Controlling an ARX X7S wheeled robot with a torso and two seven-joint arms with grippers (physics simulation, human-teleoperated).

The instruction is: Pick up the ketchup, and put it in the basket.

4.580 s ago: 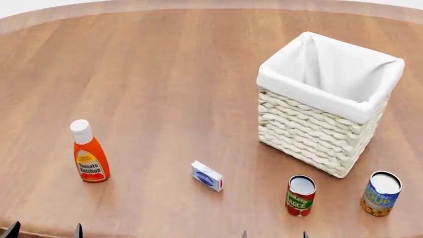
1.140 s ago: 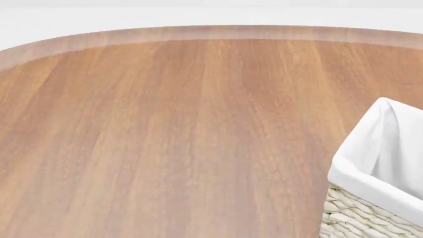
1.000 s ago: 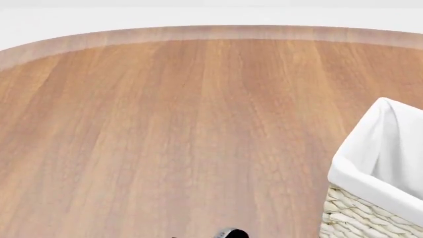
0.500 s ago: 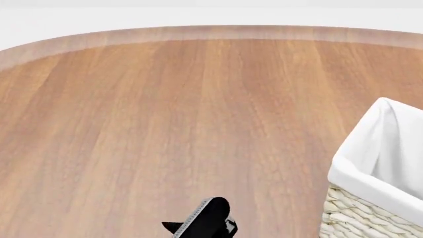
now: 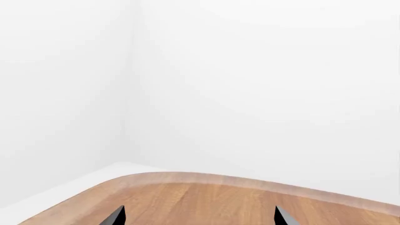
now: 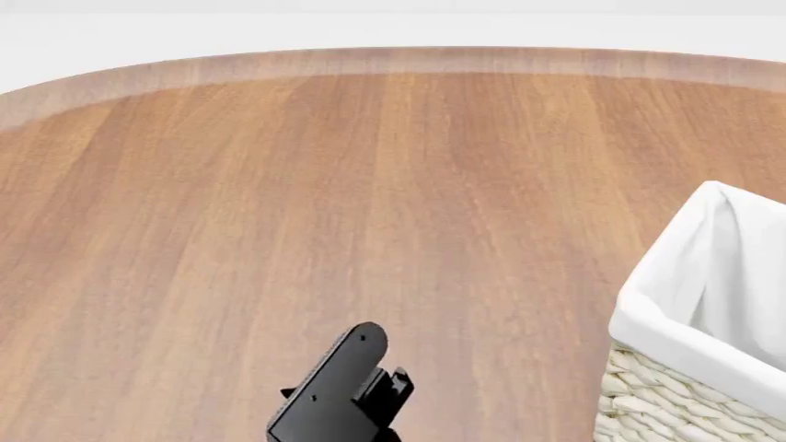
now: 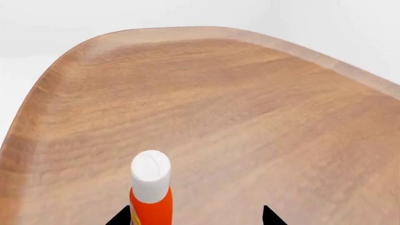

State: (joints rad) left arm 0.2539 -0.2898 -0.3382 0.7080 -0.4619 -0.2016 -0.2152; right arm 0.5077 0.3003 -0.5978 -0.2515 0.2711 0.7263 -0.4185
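The ketchup [image 7: 151,206], an orange-red bottle with a white cap, stands upright between the wide-spread fingertips of my right gripper [image 7: 195,216], close to one fingertip; nothing shows them touching it. It shows only in the right wrist view. The basket [image 6: 669,322], cream wicker with a white cloth lining, sits at the lower right of the head view. My left gripper [image 5: 198,218] is open, with only bare wood between its tips. A black arm part [image 6: 334,391] pokes up at the bottom middle of the head view; which arm it belongs to is unclear.
The round wooden table [image 6: 368,184] stretches ahead to its curved far edge [image 6: 368,60]. In the left wrist view, white walls [image 5: 250,93] rise beyond the table's edge [image 5: 206,178].
The black arm part has risen from the bottom edge of the head view, moving up and slightly left. Since the oldest frame the head view has shifted, leaving the ketchup and cans out of sight.
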